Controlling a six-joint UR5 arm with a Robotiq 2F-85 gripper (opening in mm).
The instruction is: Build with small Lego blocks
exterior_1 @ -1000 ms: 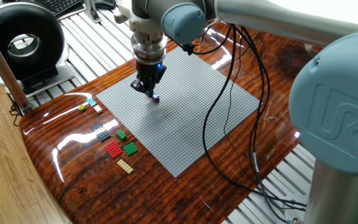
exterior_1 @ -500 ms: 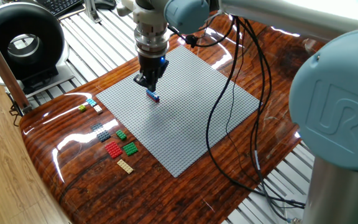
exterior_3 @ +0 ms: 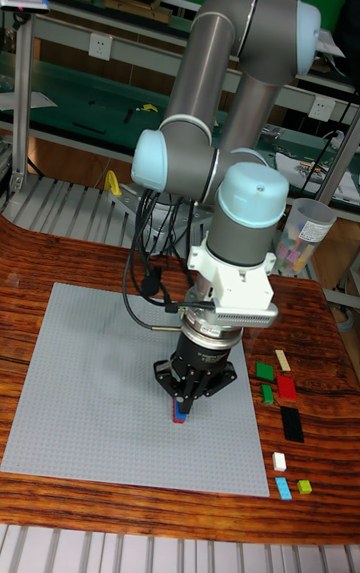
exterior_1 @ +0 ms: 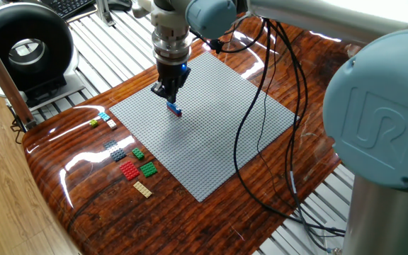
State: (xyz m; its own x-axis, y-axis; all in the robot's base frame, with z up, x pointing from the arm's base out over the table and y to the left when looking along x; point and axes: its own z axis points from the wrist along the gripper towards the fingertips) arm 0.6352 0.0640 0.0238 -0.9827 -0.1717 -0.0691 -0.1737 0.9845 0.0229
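One claw (exterior_1: 168, 92) has its fingertips down on a small blue-and-red brick stack (exterior_1: 174, 109) on the grey baseplate (exterior_1: 211, 142); how far its fingers are parted I cannot tell. Loose Lego blocks lie beside the plate on the table (exterior_1: 91, 191): red (exterior_1: 129, 170), green (exterior_1: 148, 168), tan (exterior_1: 142, 189), cyan (exterior_1: 104, 116).

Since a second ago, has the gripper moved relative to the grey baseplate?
Yes. The gripper has moved slightly down onto the blue-and-red brick stack, which stays on the baseplate; its fingertips are now down on the stack.
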